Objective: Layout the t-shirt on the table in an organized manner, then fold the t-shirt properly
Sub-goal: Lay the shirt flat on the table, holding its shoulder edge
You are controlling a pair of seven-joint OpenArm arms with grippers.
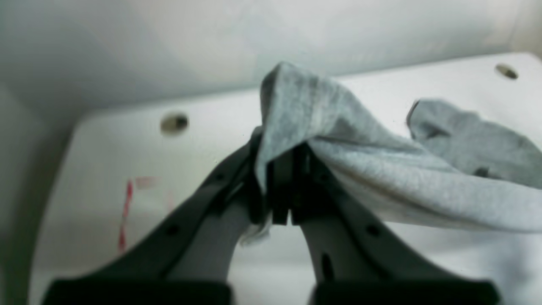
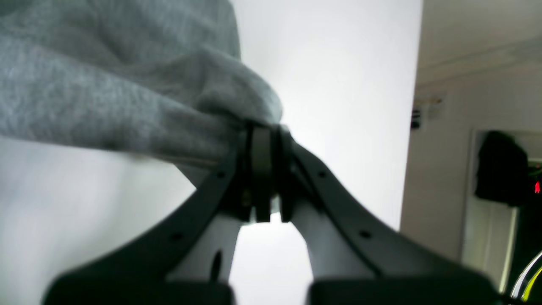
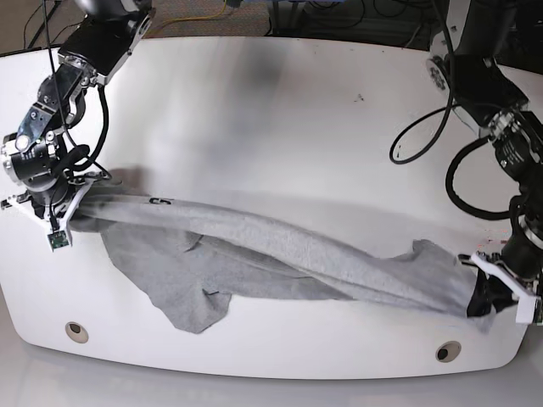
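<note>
The heather-grey t-shirt (image 3: 280, 250) is stretched in a twisted band across the front of the white table (image 3: 280, 110), with a loose flap sagging on the front left. My right gripper (image 3: 78, 197) at the table's left edge is shut on one end of it. In the right wrist view the gripper (image 2: 264, 169) pinches a bunched fold of the t-shirt (image 2: 106, 93). My left gripper (image 3: 479, 295) at the far right is shut on the other end. In the left wrist view the gripper (image 1: 281, 186) has the t-shirt (image 1: 381, 169) draped over its tips.
Two round grommet holes (image 3: 76, 331) (image 3: 447, 351) sit near the table's front edge. A red tape mark (image 1: 125, 216) lies beside my left gripper. Black cables (image 3: 424, 127) loop from the arm on the right. The table edge (image 2: 417, 127) runs close to my right gripper.
</note>
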